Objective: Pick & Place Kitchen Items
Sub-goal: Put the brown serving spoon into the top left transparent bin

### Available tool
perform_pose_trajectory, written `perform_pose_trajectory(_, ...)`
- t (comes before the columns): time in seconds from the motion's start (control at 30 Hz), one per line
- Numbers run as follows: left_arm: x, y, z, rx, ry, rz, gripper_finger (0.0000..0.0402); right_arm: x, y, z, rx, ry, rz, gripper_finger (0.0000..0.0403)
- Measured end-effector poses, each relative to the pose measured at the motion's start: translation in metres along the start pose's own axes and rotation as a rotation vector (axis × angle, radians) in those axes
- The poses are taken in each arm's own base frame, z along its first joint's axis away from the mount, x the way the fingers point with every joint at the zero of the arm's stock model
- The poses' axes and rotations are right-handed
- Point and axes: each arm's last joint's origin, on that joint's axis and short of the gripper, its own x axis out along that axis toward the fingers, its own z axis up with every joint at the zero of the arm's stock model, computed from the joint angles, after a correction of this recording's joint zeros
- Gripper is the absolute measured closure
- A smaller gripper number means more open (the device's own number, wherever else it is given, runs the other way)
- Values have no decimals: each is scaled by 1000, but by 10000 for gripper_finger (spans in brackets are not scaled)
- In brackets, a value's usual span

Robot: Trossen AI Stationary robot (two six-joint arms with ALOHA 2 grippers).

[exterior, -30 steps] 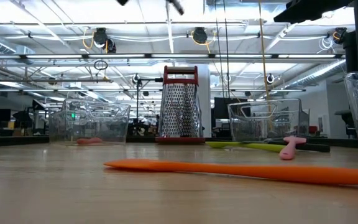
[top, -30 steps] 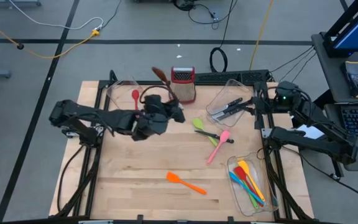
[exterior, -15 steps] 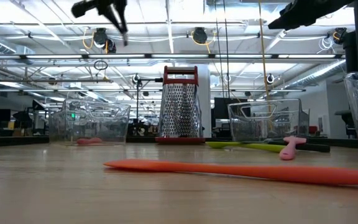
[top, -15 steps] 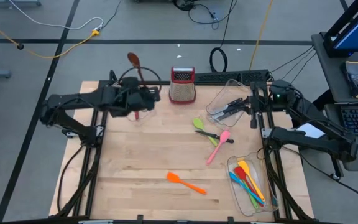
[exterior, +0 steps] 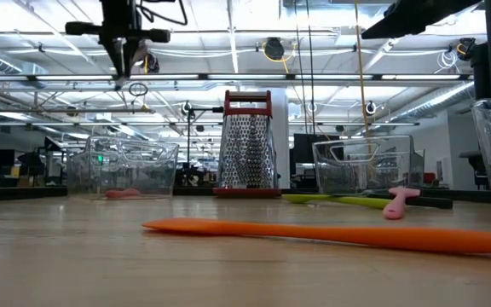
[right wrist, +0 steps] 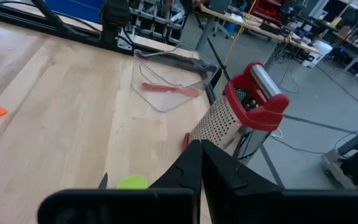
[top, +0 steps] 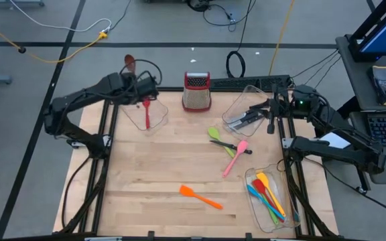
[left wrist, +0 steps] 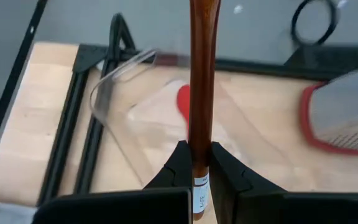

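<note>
Item in hand: a long brown wooden spoon (left wrist: 202, 74), gripped by its handle between the closed fingers of the left gripper (left wrist: 194, 167). It is held high above the clear plastic bin (top: 131, 114) that stands just left of the steel box grater with the red top (top: 197, 92), the landmark used here. The spoon's bowl (top: 130, 62) juts past the table's far edge; it is not yet in the bin.

Already binned: a red spatula (top: 146, 110) lies in that left-hand bin. Black-handled knives (top: 248, 115) sit in a second clear bin (top: 253, 92) just right of the grater. A bundle of yellow, red, blue and green utensils (top: 268, 194) fills a third clear bin (top: 252, 209), well to the right of the grater and nearer the front edge.

Outstanding, loose on the wooden table (top: 146, 181): a green spoon (top: 215, 134), a black-handled tool (top: 230, 145) and a pink spatula (top: 235, 156) together in front and right of the grater, and an orange spatula (top: 200, 196) well in front of it.

The right gripper (top: 271, 119) is shut and empty, beside the knife bin.

Judgement: roughly two-thirds complete; four loose items plus the held spoon remain.
</note>
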Motion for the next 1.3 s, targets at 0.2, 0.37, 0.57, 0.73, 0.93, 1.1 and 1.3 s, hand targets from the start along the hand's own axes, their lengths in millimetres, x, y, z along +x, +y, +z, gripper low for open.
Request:
perform_pose_trajectory(0.2, 15, 9, 19, 20, 141, 8, 389, 0, -1, 3, -11, -30, -14, 403)
perform_pose_trajectory(0.37, 22, 15, 28, 19, 229, -8, 389, 0, -2, 4, -15, -43, -21, 403)
perform_pose_trajectory(0.57, 30, 22, 38, 17, 310, -32, 389, 0, -2, 4, -14, -44, -21, 403)
perform_pose_trajectory(0.73, 35, 27, 45, -7, 351, -43, 389, 0, -2, 4, -14, -44, -21, 403)
perform_pose_trajectory(0.93, 42, 29, 51, -25, 408, -62, 389, 0, -2, 4, -13, -40, -19, 403)
perform_pose_trajectory(1.1, 57, 23, 54, -6, 461, -46, 389, 0, -2, 4, -12, -40, -19, 403)
perform_pose_trajectory(1.3, 89, 15, 49, 33, 566, -9, 389, 0, -2, 4, -12, -40, -19, 403)
